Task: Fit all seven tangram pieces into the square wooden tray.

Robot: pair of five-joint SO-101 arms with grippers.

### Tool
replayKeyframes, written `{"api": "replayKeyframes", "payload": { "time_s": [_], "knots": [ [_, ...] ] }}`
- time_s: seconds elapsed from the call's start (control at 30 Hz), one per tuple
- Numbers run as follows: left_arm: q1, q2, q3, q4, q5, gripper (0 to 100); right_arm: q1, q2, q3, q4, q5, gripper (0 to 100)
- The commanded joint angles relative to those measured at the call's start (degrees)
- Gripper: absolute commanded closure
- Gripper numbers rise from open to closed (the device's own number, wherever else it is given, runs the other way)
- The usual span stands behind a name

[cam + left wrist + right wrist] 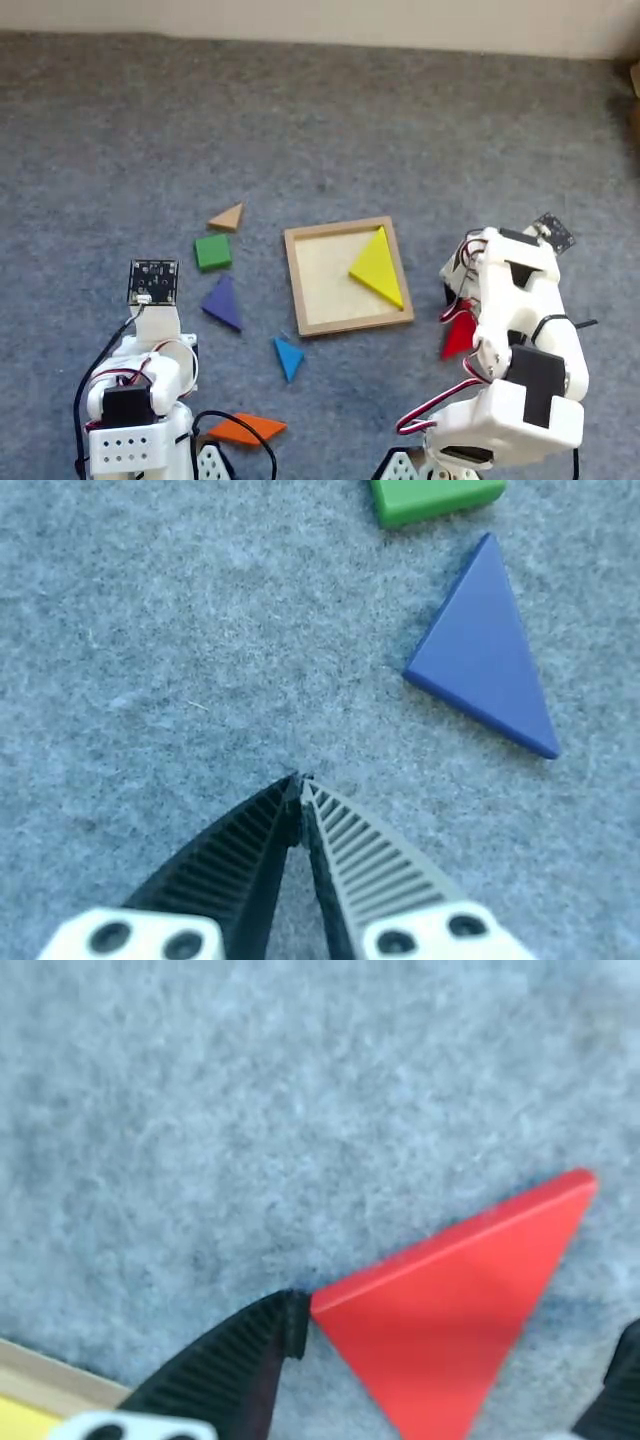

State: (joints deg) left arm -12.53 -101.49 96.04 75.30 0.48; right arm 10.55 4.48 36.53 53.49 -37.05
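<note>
Progress is small: the square wooden tray (293, 285) holds only the large yellow triangle (378, 268). The large red triangle (455, 1330) lies on the grey felt counter (320, 130) beside the tray, between the wide-open fingers of the right gripper (460, 1345). Also outside are the dark blue triangle (487, 655), orange parallelogram (245, 429), green square (213, 251), small light-blue triangle (289, 356) and small tan triangle (228, 217); the left gripper (300, 785) has its fingers closed on nothing.

Bright, even light covers the grey table (330, 120); the dark blue triangle (485, 655) casts only a thin, soft shadow along its edge.
</note>
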Motion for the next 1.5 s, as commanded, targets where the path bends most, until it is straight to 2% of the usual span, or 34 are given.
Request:
{"api": "replayKeyframes", "payload": {
  "time_s": [0.0,0.97,1.03,1.2,1.47],
  "knots": [
    [-0.92,-2.86,1.1,0.35,-0.18,99,2.68,-0.22,-3.65,-1.01,-2.81,55.6],
    [-0.92,-2.86,1.1,0.35,-0.18,99,4.88,-0.22,-4.7,-1.01,-3.6,55.8],
    [-0.92,-2.86,1.1,0.35,-0.18,99,4.88,-0.22,-4.7,-1.01,-3.6,59.8],
    [-0.92,-2.86,1.1,0.35,-0.18,99,4.88,-0.31,-5.05,-1.01,-3.16,77.5],
    [-0.92,-2.86,1.1,0.35,-0.18,99,4.44,-4.97,-4.7,-0.92,-2.99,78.9]
  ]
}}
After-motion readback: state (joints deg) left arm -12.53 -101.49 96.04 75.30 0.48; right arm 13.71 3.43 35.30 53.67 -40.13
